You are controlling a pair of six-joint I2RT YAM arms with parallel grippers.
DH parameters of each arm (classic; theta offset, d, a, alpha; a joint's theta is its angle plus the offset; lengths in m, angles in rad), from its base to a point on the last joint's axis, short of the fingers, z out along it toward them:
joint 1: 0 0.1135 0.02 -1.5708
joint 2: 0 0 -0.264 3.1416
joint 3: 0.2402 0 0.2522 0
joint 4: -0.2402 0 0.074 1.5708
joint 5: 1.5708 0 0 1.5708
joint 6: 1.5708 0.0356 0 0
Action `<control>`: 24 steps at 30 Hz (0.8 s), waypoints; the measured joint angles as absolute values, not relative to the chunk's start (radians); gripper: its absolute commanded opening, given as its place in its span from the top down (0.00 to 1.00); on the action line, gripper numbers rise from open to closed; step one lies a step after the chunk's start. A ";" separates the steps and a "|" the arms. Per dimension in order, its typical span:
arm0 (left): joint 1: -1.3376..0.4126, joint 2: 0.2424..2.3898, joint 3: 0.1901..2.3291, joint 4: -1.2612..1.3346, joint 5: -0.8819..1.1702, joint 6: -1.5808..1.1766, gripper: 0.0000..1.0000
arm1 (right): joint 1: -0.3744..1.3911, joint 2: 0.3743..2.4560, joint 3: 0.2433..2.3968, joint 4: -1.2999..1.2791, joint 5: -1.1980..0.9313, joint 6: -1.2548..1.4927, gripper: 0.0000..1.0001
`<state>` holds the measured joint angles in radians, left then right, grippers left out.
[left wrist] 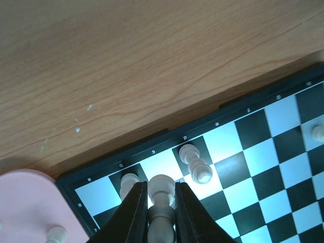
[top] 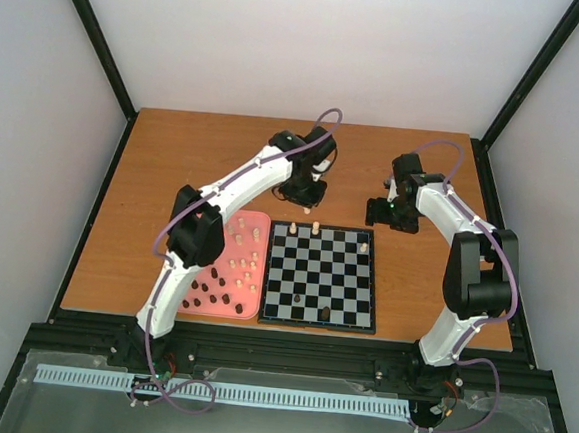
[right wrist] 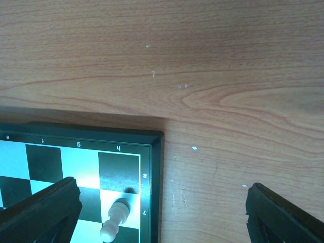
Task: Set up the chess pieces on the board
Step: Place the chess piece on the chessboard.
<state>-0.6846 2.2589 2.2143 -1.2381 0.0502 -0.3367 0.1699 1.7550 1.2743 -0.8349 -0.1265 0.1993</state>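
The board (top: 336,292) lies at the middle of the table's near edge. My left gripper (top: 306,195) hangs over its far left edge. In the left wrist view it (left wrist: 160,186) is shut on a cream piece (left wrist: 161,205), held upright over the far row, between two standing cream pieces (left wrist: 129,180) (left wrist: 195,164). The held piece does not touch the board (left wrist: 253,152). My right gripper (top: 385,213) is open and empty beyond the far right corner of the board (right wrist: 152,152); its fingers (right wrist: 45,210) stand wide apart. A cream piece (right wrist: 115,218) stands by that corner.
A pink tray (top: 224,310) left of the board holds several cream pieces (top: 251,264) and dark pieces (top: 208,295). Two dark pieces (top: 296,298) (top: 325,312) stand near the board's near edge. Bare wood lies beyond the board. Black frame posts rise at the table's corners.
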 measured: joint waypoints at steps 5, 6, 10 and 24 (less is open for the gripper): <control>-0.693 2.310 2.214 -1.252 0.050 -0.332 0.97 | 0.170 1.754 1.274 -0.834 -0.124 0.199 0.11; -0.692 2.315 2.214 -1.252 0.050 -0.331 0.97 | 0.170 1.753 1.273 -0.834 -0.124 0.199 0.11; -0.693 2.326 2.214 -1.252 0.057 -0.326 0.97 | 0.170 1.750 1.266 -0.834 -0.124 0.199 0.11; -0.711 2.349 2.180 -1.248 0.086 -0.318 0.97 | 0.170 1.747 1.238 -0.827 -0.124 0.200 0.11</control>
<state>-0.7113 2.3486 2.1796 -1.2480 0.0856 -0.3183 0.1699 1.7470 1.2385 -0.8268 -0.1242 0.1997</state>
